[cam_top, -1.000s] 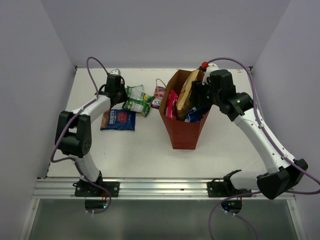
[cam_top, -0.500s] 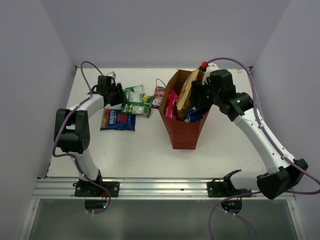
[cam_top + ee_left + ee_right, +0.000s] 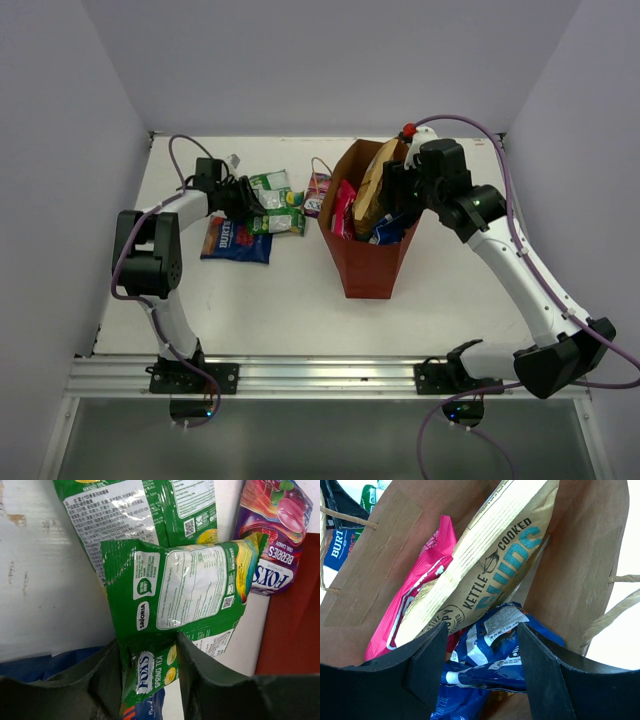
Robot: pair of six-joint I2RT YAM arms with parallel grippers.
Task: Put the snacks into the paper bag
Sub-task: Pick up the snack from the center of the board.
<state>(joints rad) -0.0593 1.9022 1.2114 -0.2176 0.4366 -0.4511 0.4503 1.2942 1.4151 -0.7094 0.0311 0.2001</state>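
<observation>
The red-brown paper bag (image 3: 365,265) stands open at mid-table. In it are a tan-brown packet (image 3: 490,565), a pink packet (image 3: 425,580) and a blue-and-white packet (image 3: 490,655). My right gripper (image 3: 482,630) is open and empty just above the blue packet, inside the bag's mouth (image 3: 400,195). My left gripper (image 3: 148,645) is closing on a small green Spring Tea packet (image 3: 150,670), and another green packet (image 3: 175,590) lies over it. A third green packet (image 3: 130,510) lies beyond. The purple candy packet (image 3: 272,540) lies against the bag's left side.
A dark blue packet (image 3: 237,240) lies on the table left of the bag, under my left gripper (image 3: 243,195). The bag's twine handles (image 3: 620,610) hang at its rim. Walls close in the table on the left, back and right.
My left gripper has swung down and right onto the green packets and is closing on one. The green packets have shifted slightly toward the front. The right arm has not moved.
</observation>
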